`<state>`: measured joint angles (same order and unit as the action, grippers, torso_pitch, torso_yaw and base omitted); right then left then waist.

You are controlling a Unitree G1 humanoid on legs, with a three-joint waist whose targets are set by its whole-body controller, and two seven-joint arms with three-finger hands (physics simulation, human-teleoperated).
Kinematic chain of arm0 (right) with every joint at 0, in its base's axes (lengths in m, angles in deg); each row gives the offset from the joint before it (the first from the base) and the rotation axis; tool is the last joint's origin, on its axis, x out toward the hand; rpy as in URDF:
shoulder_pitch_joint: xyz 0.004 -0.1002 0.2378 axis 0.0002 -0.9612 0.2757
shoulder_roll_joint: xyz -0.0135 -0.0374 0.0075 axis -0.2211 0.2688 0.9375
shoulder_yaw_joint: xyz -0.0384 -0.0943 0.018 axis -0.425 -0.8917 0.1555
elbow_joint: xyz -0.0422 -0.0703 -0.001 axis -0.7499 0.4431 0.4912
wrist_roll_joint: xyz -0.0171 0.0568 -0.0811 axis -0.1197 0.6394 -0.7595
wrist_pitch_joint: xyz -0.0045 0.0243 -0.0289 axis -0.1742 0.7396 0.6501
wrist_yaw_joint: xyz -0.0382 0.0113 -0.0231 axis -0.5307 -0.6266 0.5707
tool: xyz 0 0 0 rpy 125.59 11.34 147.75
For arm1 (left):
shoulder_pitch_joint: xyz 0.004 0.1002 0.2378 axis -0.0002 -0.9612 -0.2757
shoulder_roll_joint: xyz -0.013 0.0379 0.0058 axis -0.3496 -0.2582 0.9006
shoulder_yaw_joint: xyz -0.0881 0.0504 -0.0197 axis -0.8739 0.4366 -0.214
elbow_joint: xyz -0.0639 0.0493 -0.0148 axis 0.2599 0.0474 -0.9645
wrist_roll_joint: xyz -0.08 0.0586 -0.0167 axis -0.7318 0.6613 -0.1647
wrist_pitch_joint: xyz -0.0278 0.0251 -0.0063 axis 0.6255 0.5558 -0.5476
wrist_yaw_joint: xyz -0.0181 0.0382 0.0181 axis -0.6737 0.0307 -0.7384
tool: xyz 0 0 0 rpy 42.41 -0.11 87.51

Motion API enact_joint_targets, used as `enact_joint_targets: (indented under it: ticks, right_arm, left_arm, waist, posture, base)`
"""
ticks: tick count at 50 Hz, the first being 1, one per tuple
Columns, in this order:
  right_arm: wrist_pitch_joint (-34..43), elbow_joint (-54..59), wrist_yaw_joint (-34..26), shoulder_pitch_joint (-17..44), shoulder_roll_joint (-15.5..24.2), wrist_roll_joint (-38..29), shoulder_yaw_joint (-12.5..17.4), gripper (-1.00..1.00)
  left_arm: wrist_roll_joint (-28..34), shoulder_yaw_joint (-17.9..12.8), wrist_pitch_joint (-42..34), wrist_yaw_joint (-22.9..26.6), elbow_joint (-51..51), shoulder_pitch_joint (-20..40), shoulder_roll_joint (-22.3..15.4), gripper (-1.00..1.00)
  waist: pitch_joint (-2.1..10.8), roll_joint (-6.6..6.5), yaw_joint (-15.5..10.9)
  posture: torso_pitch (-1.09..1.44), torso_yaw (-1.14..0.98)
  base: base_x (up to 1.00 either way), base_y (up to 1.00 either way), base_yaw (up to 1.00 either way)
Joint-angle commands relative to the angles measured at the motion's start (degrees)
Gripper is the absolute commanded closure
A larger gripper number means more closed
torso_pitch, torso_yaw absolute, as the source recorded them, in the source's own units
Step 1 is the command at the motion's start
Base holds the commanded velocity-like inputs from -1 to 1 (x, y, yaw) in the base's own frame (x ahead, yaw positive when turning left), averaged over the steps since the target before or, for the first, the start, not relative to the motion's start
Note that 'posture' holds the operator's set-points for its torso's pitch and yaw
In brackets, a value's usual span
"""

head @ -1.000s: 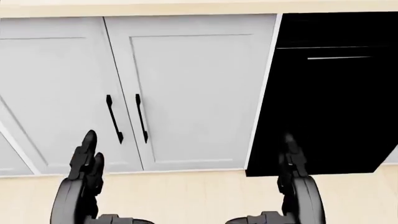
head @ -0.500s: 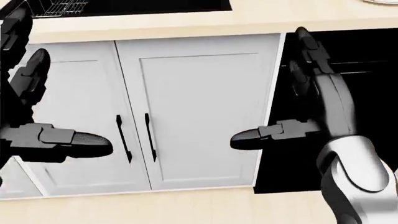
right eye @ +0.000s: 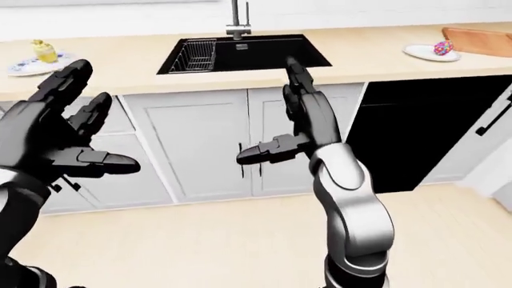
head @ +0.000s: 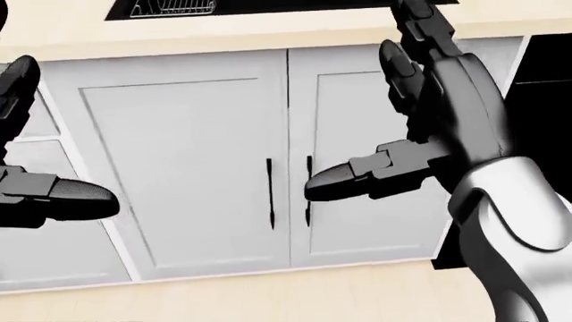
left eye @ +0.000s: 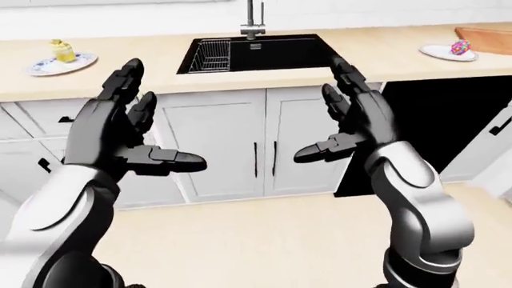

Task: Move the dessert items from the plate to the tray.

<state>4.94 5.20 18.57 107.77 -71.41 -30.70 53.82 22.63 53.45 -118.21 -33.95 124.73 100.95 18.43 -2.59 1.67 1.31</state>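
Black right hand (left eye: 352,123) before white cabinet doors (left eye: 240,144), beige counter (left eye: 376,54) above it, multicoloured dessert (left eye: 459,47) up-right on white plate (left eye: 442,54)

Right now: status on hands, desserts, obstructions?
Left hand, right hand open, empty. Dessert on plate, far right counter; tray beside it. Nothing between.

In the head view the left robot hand (head: 35,194) is cut by the edge at 9 o'clock, so only a thumb and part of a finger show. The sink (head: 169,8) is cut at 12 o'clock. In the left-eye view the tray (left eye: 487,31) is cut at 2 o'clock. The dessert on the right plate (left eye: 460,47) and the yellow dessert (left eye: 62,51) at 10 o'clock are too small to identify.
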Motion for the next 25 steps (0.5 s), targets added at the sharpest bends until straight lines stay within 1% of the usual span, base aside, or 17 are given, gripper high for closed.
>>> enact_joint_targets:
  ticks: [1, 2, 3, 4, 6, 7, 8, 9, 10, 11, 13, 18, 19, 20, 22, 24, 25]
  right_arm:
    - [-0.95, -1.48, -0.16, 2.17, -0.12, 0.23, -0.39, -1.0]
    - [-1.12, -1.42, -0.19, 2.0, -0.24, 0.25, -0.39, -1.0]
    - [-1.29, -1.45, -0.23, 1.75, -0.34, 0.28, -0.41, -1.0]
    - [-1.82, -1.31, -0.33, 1.14, -0.47, 0.2, -0.61, -1.0]
    - [-1.53, -1.08, -0.33, 1.35, -0.55, 0.04, -0.68, -1.0]
    - [-1.28, -1.3, -0.29, 1.46, -0.63, 0.05, -0.77, -1.0]
    - [-1.79, -1.03, -0.33, 1.28, -0.81, 0.04, -0.82, -1.0]
    - [-1.82, -1.21, -0.31, 1.08, -0.95, 0.05, -0.91, -1.0]
    - [-1.68, -1.25, -0.32, 1.12, -0.95, 0.06, -0.92, -1.0]
    - [-1.79, -1.04, -0.43, 1.21, -0.92, 0.13, -0.79, -1.0]
    - [-1.71, -1.17, -0.53, 1.21, -0.8, 0.28, -0.56, -1.0]
    - [-1.84, -1.57, -0.74, 0.49, -0.57, 0.63, -0.18, -1.0]
    - [-1.91, -1.88, -0.79, 0.41, -0.59, 0.72, -0.32, -1.0]
    - [-1.86, -2.04, -0.92, 0.5, -0.58, 0.96, -0.19, -1.0]
    - [-2.7, -1.31, -0.93, 0.39, -0.58, 1.1, -0.01, -1.0]
    - [-2.38, -1.41, -0.91, 0.62, -0.48, 1.41, 0.11, -1.0]
    - [-2.14, -1.45, -0.92, 0.72, -0.43, 1.65, 0.24, -1.0]
  left_arm:
    - [-0.48, -0.99, 1.52, -0.96, 0.9, 1.79, -1.33, -1.0]
    - [-0.69, -0.61, 1.83, -1.34, 0.71, 1.59, -1.31, -1.0]
    - [-0.74, -0.16, 2.71, -1.56, 0.28, 1.03, -1.32, -1.0]
    - [-0.71, 0.25, 3.61, -1.88, -0.02, 0.33, -1.23, -1.0]
    - [-0.95, 0.49, 3.98, -2.35, -0.82, 0.53, -1.49, -1.0]
    - [-1.16, 0.46, 3.92, -2.55, -0.96, 0.74, -1.61, -1.0]
    - [-1.08, 0.74, 4.82, -2.6, -1.46, 0.22, -1.72, -1.0]
    - [-1.31, 0.59, 4.62, -2.75, -1.28, 0.17, -1.77, -1.0]
    - [-1.43, 0.59, 4.66, -2.9, -1.33, 0.09, -1.78, -1.0]
    - [-1.41, 0.7, 5.06, -3.09, -1.68, 0.01, -1.81, -1.0]
    - [-1.54, 0.83, 5.46, -3.51, -1.91, 0.09, -1.9, -1.0]
    - [-2.47, 0.9, 4.05, -4.2, -0.78, 0.52, -2.02, -1.0]
    - [-2.41, 1.24, 4.43, -4.2, -0.72, 0.13, -2.05, -1.0]
    - [-2.32, 1.52, 4.7, -4.25, -0.92, 0.09, -2.05, -1.0]
    - [-2.25, 1.68, 5.31, -4.3, -1.26, -0.06, -1.86, -1.0]
    - [-2.23, 1.66, 5.49, -4.36, -1.29, -0.31, -1.81, -1.0]
    - [-2.37, 1.51, 5.12, -4.4, -1.1, -0.11, -1.87, -1.0]
  waist:
    - [1.96, 0.39, -0.42]
    - [2.41, 0.88, -0.46]
    - [2.18, 0.94, -0.48]
    - [1.6, 0.43, -0.35]
    - [0.53, -1.72, -0.06]
    - [0.73, -3.57, -0.08]
    - [1.88, -7.2, -0.29]
    - [3.31, -9.02, 0.05]
    - [1.19, -6.37, -1.5]
    - [0.78, -6.23, -0.78]
    - [1.21, -4.95, -1.2]
    - [-0.1, -1.95, -1.04]
    - [0.08, -1.09, -0.95]
    - [1.05, 0.97, -0.3]
    - [0.81, 0.65, -0.19]
    - [2.36, 1.0, -0.29]
    - [2.45, 1.01, -0.35]
  posture:
    - [0.0, 0.0]
    - [0.0, 0.0]
    - [0.0, 0.0]
    - [0.0, 0.0]
    - [0.0, 0.0]
    - [0.0, 0.0]
    - [0.0, 0.0]
    - [0.0, 0.0]
    - [0.0, 0.0]
    - [0.0, 0.0]
    - [0.0, 0.0]
    - [0.0, 0.0]
    - [0.0, 0.0]
    - [0.0, 0.0]
    - [0.0, 0.0]
    - [0.0, 0.0]
    - [0.0, 0.0]
  base:
    - [0.0, 1.0, 0.0]
    - [0.0, 1.0, 0.0]
    - [0.0, 1.0, 0.0]
    - [0.0, 1.0, 0.0]
    - [0.0, 1.0, 0.0]
    - [0.0, 1.0, 0.0]
    - [0.0, 1.0, 0.0]
    - [0.0, 1.0, 0.0]
    - [0.0, 1.0, 0.0]
    - [0.0, 1.0, 0.0]
    - [0.0, 1.0, 0.0]
    - [0.0, 1.0, 0.0]
    - [0.0, 1.0, 0.0]
    - [0.0, 1.0, 0.0]
    - [0.0, 1.0, 0.0]
    - [0.0, 1.0, 0.0]
    - [0.0, 1.0, 0.0]
